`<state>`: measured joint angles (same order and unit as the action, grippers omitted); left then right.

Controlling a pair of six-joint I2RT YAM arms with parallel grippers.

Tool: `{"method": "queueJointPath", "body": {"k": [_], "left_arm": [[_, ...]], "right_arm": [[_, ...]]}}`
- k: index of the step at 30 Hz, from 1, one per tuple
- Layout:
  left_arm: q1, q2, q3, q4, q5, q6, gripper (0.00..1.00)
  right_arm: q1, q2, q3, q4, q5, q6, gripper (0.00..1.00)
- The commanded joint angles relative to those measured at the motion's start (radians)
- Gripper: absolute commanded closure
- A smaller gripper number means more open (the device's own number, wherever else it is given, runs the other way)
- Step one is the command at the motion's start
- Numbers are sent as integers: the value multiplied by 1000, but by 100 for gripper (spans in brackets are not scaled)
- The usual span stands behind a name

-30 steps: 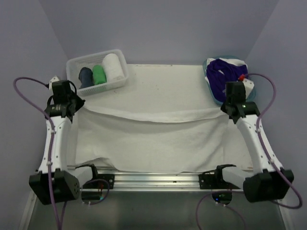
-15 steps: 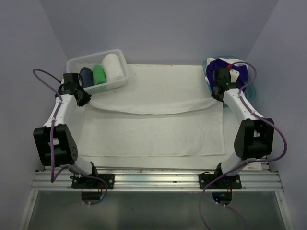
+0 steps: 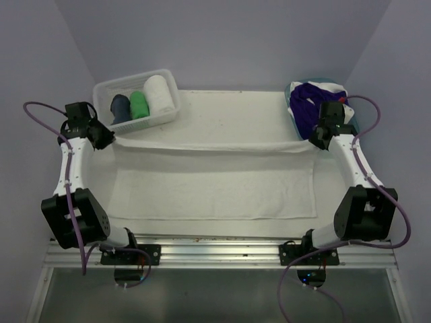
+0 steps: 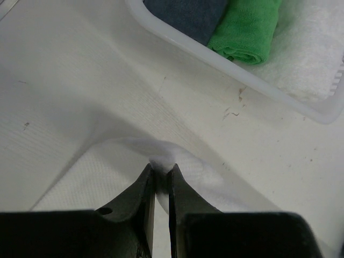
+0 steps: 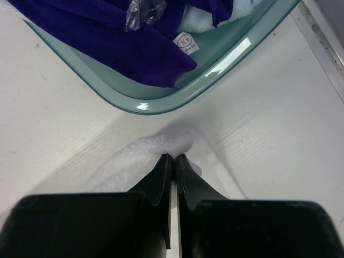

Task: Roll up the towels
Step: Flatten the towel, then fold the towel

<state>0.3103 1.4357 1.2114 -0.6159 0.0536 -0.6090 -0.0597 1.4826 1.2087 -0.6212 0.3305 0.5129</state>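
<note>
The left fingers (image 4: 144,189) and right fingers (image 5: 162,174) are clenching the far corners of the white towel (image 3: 215,192), lying spread out across the desk (image 3: 229,108); uneven pulling is risking one corner slipping free.

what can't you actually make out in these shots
- Left wrist view: the left hand covers how much of the white towel it pinches.
- Right wrist view: the label on the purple towel is too small to read.
- Right wrist view: the purple towel hides what lies under it in the tub.
- Left wrist view: the frame edge cuts off the rolled white towel in the basket.
</note>
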Motion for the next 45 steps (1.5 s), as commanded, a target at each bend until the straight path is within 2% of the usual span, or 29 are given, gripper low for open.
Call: {"method": "queueJointPath", "body": {"k": [1, 7, 19, 23, 27, 30, 36, 45], "left_arm": [[23, 35, 65, 31, 26, 9, 100], [23, 140, 141, 91, 58, -37, 100], [16, 351, 414, 64, 80, -31, 100], [7, 406, 488, 29, 77, -17, 100], [1, 408, 491, 24, 77, -11, 100], [1, 384, 472, 7, 77, -6, 100], [6, 243, 335, -28, 39, 23, 100], [16, 46, 56, -74, 15, 38, 100]], "right_arm": [[-8, 1, 87, 25, 27, 19, 100], [-8, 119, 233, 35, 18, 35, 100], [-8, 332, 469, 8, -13, 38, 100], [-8, 360, 512, -6, -15, 24, 100], [-9, 357, 509, -15, -19, 9, 100], [-8, 325, 476, -31, -25, -2, 100], [-8, 162, 269, -32, -25, -2, 100], [-8, -65, -43, -89, -16, 29, 100]]}}
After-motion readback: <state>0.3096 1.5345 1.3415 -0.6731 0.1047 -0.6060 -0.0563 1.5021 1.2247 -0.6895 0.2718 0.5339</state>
